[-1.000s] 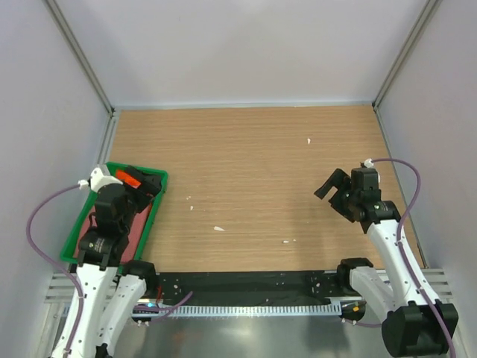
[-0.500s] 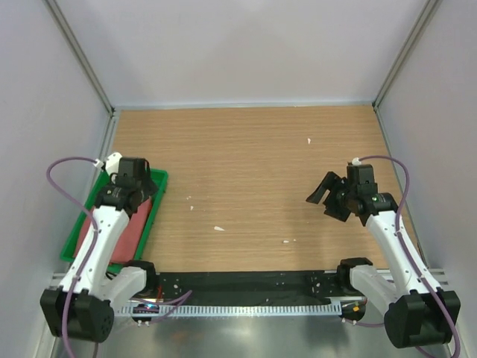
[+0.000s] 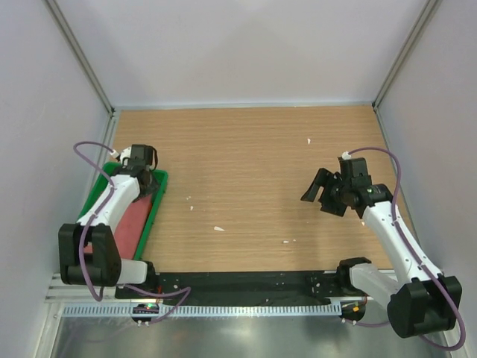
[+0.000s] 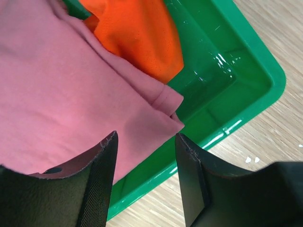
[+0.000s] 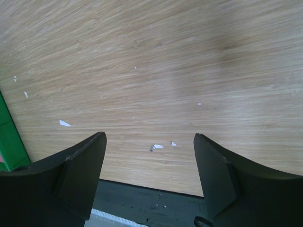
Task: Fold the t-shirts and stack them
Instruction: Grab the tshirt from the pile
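The rose-pink t-shirt [image 3: 123, 227] lies folded flat in the green tray [image 3: 159, 195] at the table's left edge. In the left wrist view the pink shirt [image 4: 61, 94] fills the left side, and the orange t-shirt [image 4: 137, 38] lies bunched beyond it toward the tray's far corner. My left gripper [image 3: 143, 181] hovers over the far end of the tray, open and empty [image 4: 146, 136], its jaws just above the pink shirt's sleeve hem and the tray wall [image 4: 246, 61]. My right gripper [image 3: 319, 195] is open and empty [image 5: 149, 135] above bare wood at the right.
Small white flecks [image 3: 218, 228] dot the wooden table. Grey walls close in the left, far and right sides. A black strip [image 5: 151, 198] runs along the near edge. The tray's end [image 5: 10, 142] shows at the left of the right wrist view.
My left arm has stretched out, carrying its gripper toward the tray's far end, so it now covers the orange shirt in the top view. My right gripper has shifted slightly left.
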You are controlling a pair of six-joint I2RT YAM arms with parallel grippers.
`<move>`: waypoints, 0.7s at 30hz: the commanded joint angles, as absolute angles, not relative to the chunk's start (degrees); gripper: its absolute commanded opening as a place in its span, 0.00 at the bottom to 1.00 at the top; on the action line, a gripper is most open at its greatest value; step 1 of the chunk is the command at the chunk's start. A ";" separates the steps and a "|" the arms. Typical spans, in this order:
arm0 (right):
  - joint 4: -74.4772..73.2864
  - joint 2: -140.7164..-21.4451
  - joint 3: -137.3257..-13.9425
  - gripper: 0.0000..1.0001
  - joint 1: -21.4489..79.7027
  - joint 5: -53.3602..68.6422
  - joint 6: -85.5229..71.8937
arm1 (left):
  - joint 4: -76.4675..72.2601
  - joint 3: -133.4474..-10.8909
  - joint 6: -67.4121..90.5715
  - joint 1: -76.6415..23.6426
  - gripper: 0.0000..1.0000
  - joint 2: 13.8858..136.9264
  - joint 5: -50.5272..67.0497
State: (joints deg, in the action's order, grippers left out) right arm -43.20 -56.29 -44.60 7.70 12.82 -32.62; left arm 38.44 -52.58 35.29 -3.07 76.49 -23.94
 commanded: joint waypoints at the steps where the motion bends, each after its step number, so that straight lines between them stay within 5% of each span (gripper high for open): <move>1: -41.48 -58.62 -48.07 0.81 8.09 13.27 -30.33 | 35.34 -54.58 34.63 -2.73 0.53 78.83 -24.08; 4: -41.57 -60.29 -48.34 0.81 8.09 13.80 -29.71 | 34.46 -55.28 34.37 -2.72 0.50 81.20 -23.73; 7: -41.57 -60.91 -48.25 0.81 8.09 14.15 -29.71 | 34.54 -56.94 34.01 -2.72 0.37 83.23 -23.29; 10: -42.01 -60.91 -48.78 0.81 8.17 13.89 -29.36 | 37.96 -61.06 34.10 -2.81 0.02 83.24 -24.69; 15: -43.06 -61.79 -50.71 0.81 8.09 14.50 -30.23 | 48.85 -75.12 38.92 -3.07 0.00 76.83 -24.09; 21: -43.33 -61.79 -51.50 0.81 8.26 16.35 -31.82 | 38.10 -90.51 46.31 -4.22 0.00 64.78 -7.95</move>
